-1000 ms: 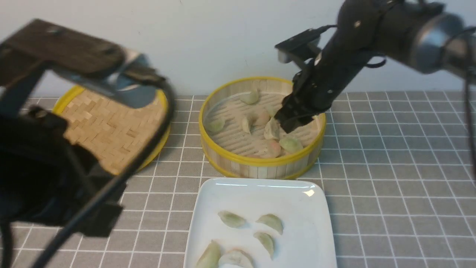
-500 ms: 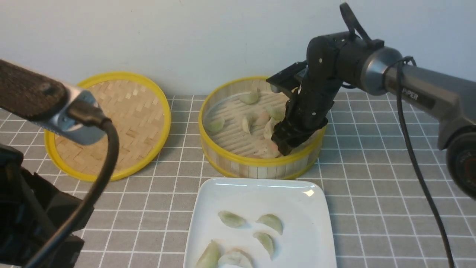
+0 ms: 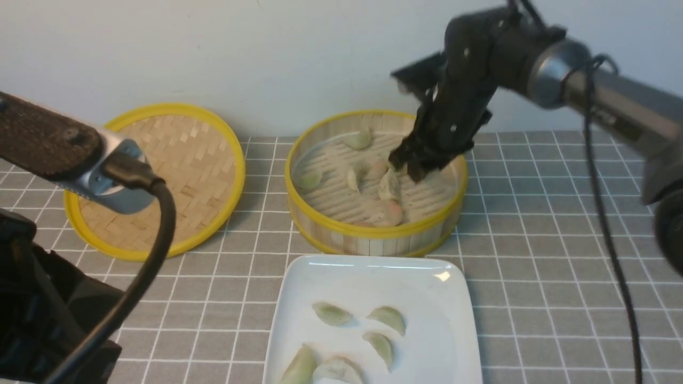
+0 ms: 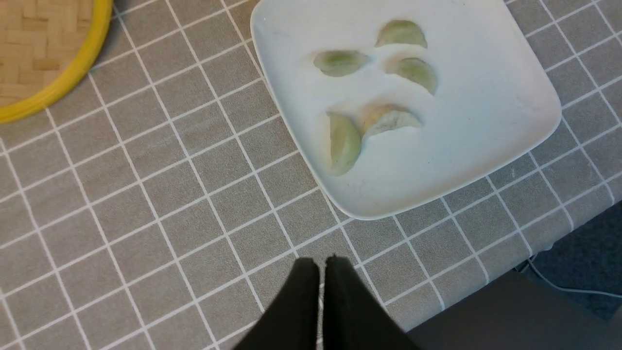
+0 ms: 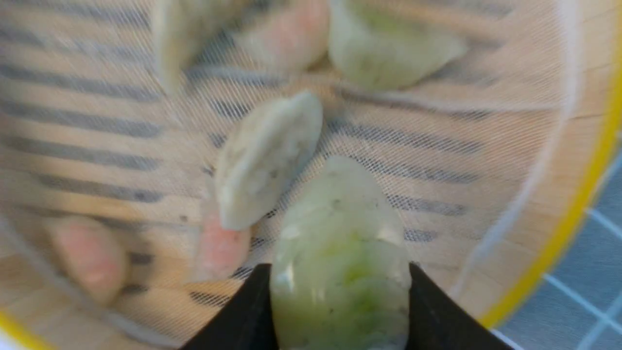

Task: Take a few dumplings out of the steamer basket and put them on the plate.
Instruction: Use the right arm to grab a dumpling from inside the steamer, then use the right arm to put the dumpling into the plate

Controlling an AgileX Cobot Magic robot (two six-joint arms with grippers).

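Note:
The steamer basket [image 3: 320, 213] stands at the table's middle back with several dumplings [image 3: 388, 186] on its slatted floor. My right gripper [image 3: 410, 166] hangs just above the basket's right part, shut on a pale green dumpling [image 5: 340, 253] held between its black fingers [image 5: 248, 311]. The white plate [image 3: 427, 277] lies in front of the basket with several dumplings [image 3: 332, 313] on it; it also shows in the left wrist view [image 4: 486, 121]. My left gripper [image 4: 321, 265] is shut and empty, over the tablecloth near the table's front edge, beside the plate.
The flat woven bamboo lid [image 3: 160, 170] lies at the back left. A grey checked tablecloth [image 3: 560, 256] covers the table. The table's front edge and a dark floor with a cable [image 4: 573, 272] show in the left wrist view. A white wall stands close behind the basket.
My right gripper dipped to the basket floor at the right front, closed on the green dumpling and rose with it. The left arm dropped lower at the left.

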